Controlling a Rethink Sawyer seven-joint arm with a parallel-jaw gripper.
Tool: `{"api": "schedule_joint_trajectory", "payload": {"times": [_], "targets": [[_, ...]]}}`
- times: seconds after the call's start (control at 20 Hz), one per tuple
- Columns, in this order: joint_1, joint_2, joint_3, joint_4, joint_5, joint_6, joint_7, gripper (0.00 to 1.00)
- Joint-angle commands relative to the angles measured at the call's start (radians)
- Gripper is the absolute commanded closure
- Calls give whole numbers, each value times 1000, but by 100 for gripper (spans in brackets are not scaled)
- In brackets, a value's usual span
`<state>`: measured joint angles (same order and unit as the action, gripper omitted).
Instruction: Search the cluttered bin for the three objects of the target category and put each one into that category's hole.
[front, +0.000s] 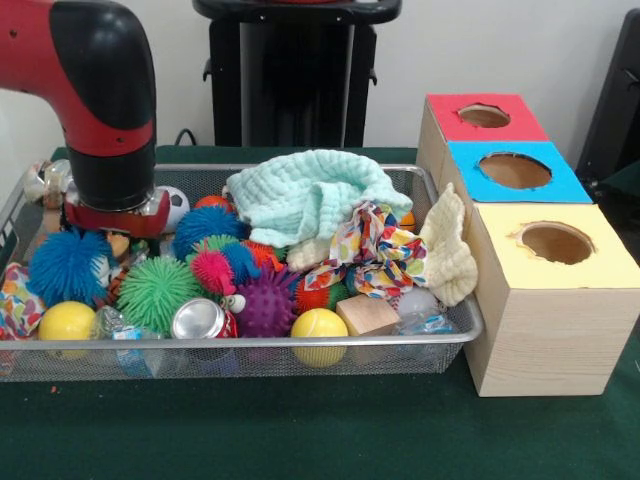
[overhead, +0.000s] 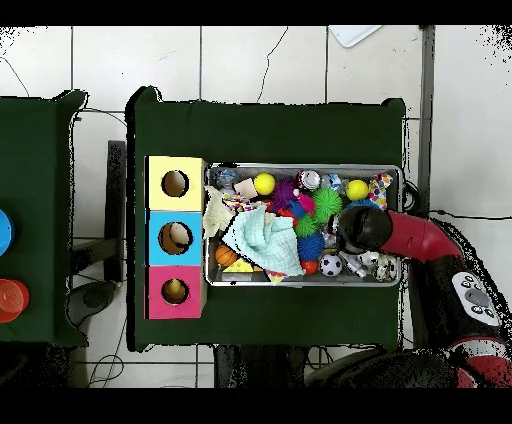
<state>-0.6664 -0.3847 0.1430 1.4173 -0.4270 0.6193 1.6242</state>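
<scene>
The wire mesh bin (front: 300, 343) is full of clutter and stands left of three wooden boxes. The red-topped box (front: 485, 117) is the farthest from the camera, and its round hole (front: 484, 115) is open. In the overhead view, something pale yellow shows inside that hole (overhead: 175, 291). My arm's red and black wrist (front: 112, 205) reaches down into the bin's left end, over a blue spiky ball (front: 68, 265). It shows in the overhead view at the bin's right end (overhead: 362, 230). The gripper is hidden below the wrist. A small tan thing (front: 120, 244) peeks out under it. No plush toy shows clearly.
A mint cloth (front: 310, 195), a patterned cloth (front: 370, 250) and a cream knit cloth (front: 445, 250) lie over the bin's right half. Spiky balls, green (front: 155, 290) and purple (front: 265, 305), yellow balls (front: 320, 325), a can (front: 198, 320) and a wooden block (front: 367, 315) fill the front. The blue-topped box (front: 515, 170) and the yellow-topped box (front: 555, 243) stand nearer.
</scene>
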Motion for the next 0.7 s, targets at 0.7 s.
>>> {"api": "schedule_joint_trajectory", "payload": {"times": [0.7], "targets": [[-80, 111, 101, -179, -192, -69, -169, 0]]}}
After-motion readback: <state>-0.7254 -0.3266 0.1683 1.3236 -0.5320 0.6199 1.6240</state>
